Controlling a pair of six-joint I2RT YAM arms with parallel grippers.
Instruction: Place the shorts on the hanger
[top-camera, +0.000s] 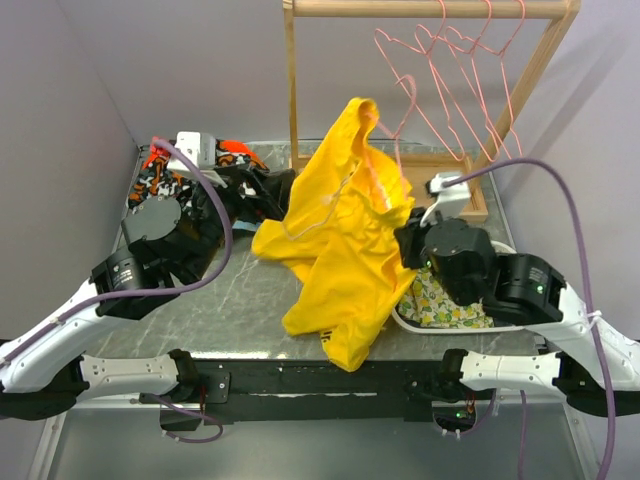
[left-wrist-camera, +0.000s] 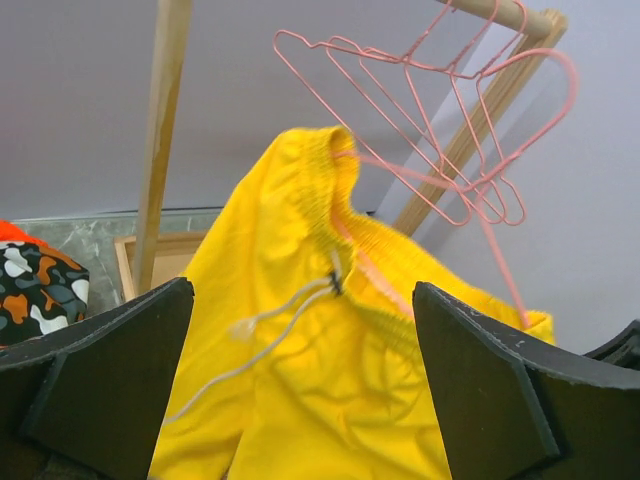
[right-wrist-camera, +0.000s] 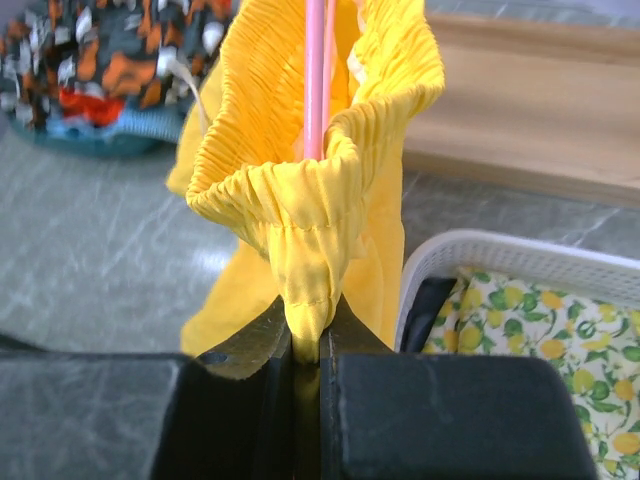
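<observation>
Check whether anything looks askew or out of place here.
Yes. The shorts hang lopsided: one waistband end is lifted around the hanger, pinched by the right gripper, while the rest hangs down above the table.

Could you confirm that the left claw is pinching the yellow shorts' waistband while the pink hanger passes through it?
Not quite: the right claw pinches the waistband of the shorts, as the right wrist view shows; the left claw stands open. The pink hanger does pass through it.
</observation>
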